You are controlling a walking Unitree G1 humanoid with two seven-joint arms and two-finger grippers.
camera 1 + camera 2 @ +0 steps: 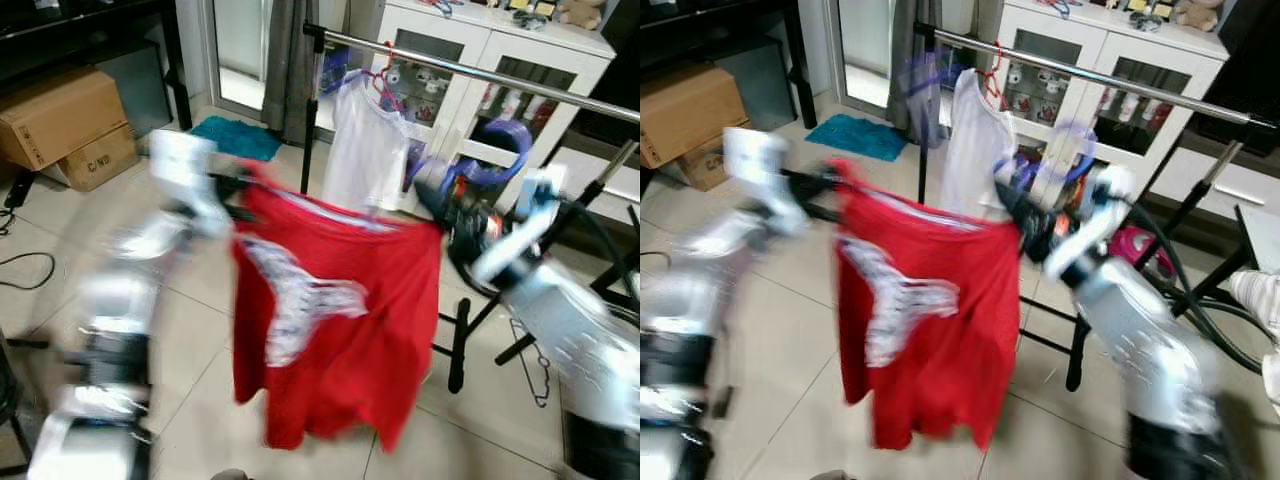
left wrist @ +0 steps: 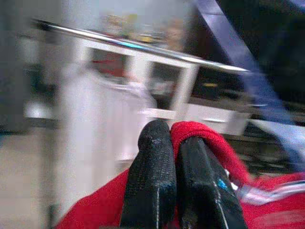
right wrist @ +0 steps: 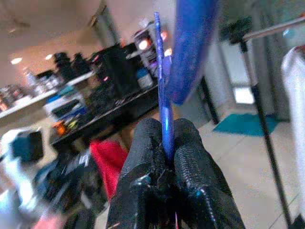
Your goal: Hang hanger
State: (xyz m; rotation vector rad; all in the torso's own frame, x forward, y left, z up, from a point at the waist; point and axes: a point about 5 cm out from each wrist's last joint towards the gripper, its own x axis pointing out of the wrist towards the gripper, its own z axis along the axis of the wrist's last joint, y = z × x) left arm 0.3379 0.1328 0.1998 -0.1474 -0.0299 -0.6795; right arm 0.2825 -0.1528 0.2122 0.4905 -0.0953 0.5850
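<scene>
The smaller cardboard box (image 1: 97, 158) on the floor by the left wall carries black print that reads roughly "C/NO"; the larger box (image 1: 58, 115) stacked on it shows no legible print. The red shirt (image 1: 330, 320) has a white graphic across its chest, too blurred to read.

Both arms are raised in front of the robot and spread apart, the left one holding the red shirt. The left tool (image 2: 175, 143) has its two black fingers pressed together on a fold of red cloth at the shirt's left shoulder. The right tool (image 3: 167, 138) is clamped on a thin blue hanger (image 1: 497, 150), whose hook curves up above the right wrist; the shirt's right shoulder hangs just beside that tool. The arms are blurred by motion.

Behind the shirt a steel rail (image 1: 470, 75) runs from upper left down to the right on a black stand (image 1: 308, 110). A white shirt (image 1: 362, 155) hangs from it on a red hanger (image 1: 383, 80), near the rail's left end. The stretch of rail to the right of the white shirt is bare, above the blue hanger. A white cabinet (image 1: 500, 60) stands behind the rail. The red shirt's hem hangs well above the tiled floor (image 1: 200, 400), and a teal mat (image 1: 235, 137) lies farther back by the doorway.
</scene>
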